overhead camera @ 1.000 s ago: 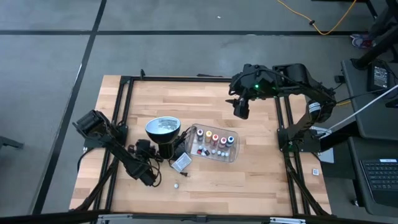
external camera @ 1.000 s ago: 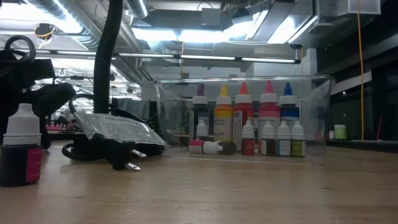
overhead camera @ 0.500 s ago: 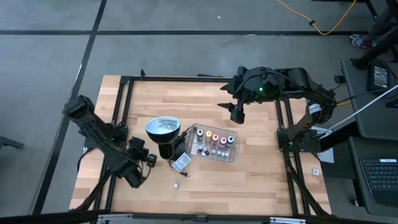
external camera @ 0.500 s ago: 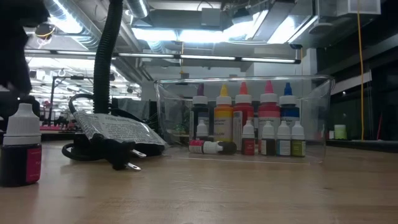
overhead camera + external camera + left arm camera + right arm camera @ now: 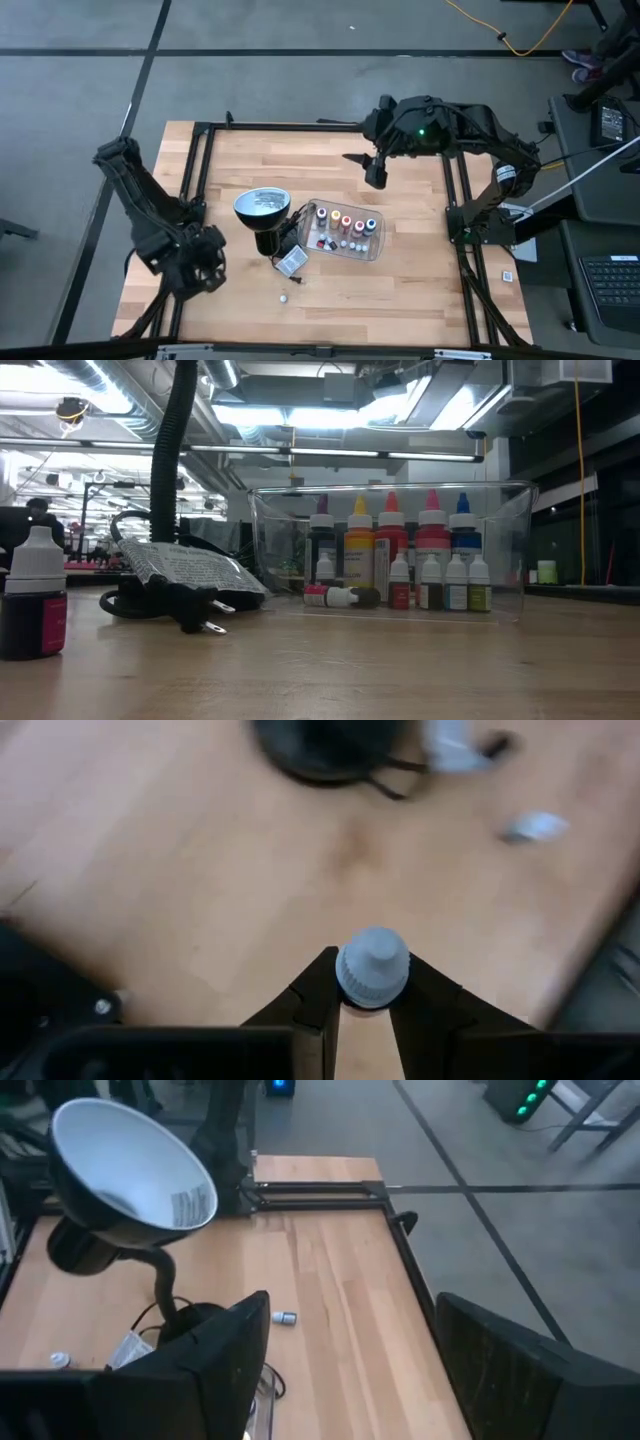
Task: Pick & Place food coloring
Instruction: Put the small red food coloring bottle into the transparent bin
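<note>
Over the table's left near corner, the left gripper (image 5: 372,1005) pinches a food coloring bottle (image 5: 373,967) by its ribbed cap (light, rigid, probably slippery); more bottles (image 5: 343,229) fill the clear tray (image 5: 372,252). Right gripper (image 5: 375,172) waits, jaws apart.

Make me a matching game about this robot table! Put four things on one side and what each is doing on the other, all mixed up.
Things:
1. left gripper
2. right gripper
3. clear tray
4. lamp

What it is doing:
A. holds rows of little bottles
B. open and empty, above the table
C. shut on a white-capped bottle
D. stands beside the tray, round head facing up

Pairs: 1-C, 2-B, 3-A, 4-D
</note>
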Robot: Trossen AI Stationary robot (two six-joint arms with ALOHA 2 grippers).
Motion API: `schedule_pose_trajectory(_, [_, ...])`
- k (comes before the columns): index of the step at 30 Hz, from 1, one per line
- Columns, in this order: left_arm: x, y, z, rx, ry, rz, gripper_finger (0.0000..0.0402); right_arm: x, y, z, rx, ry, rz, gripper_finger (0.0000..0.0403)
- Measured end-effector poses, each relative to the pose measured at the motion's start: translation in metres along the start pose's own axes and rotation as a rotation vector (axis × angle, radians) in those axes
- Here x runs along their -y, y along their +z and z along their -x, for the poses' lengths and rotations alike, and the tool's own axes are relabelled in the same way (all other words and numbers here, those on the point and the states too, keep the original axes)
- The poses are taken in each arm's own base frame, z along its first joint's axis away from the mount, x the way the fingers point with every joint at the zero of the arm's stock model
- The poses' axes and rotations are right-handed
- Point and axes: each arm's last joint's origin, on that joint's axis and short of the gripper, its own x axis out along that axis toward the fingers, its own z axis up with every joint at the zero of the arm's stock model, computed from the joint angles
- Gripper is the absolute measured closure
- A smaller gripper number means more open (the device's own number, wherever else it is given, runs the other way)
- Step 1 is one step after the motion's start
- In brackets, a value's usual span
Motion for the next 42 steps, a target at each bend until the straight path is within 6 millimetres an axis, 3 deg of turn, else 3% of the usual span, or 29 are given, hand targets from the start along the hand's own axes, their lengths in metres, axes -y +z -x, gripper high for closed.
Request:
schedule_pose_trajectory(8, [0.008, 0.022, 0.068, -0.012, -0.272, -0.148, 0.0339, 0.01, 0.001, -0.002, 0.006, -0.029, -0.071, 0.0118])
schedule_pose_trajectory(19, [-0.002, 0.058, 0.146, 0.116, -0.539, -0.175, 0.0339, 0.01, 0.001, -0.002, 0.013, -0.019, -0.074, 0.0118])
schedule_pose_trajectory(31, [-0.025, 0.107, 0.195, 0.314, -0.606, -0.105, 0.0339, 0.009, 0.01, -0.002, 0.092, 0.206, -0.195, 0.0118])
schedule_pose_trajectory(42, [-0.048, 0.155, 0.211, 0.472, -0.522, -0.13, 0.0339, 0.035, 0.019, -0.004, 0.182, 0.393, -0.332, 0.0118])
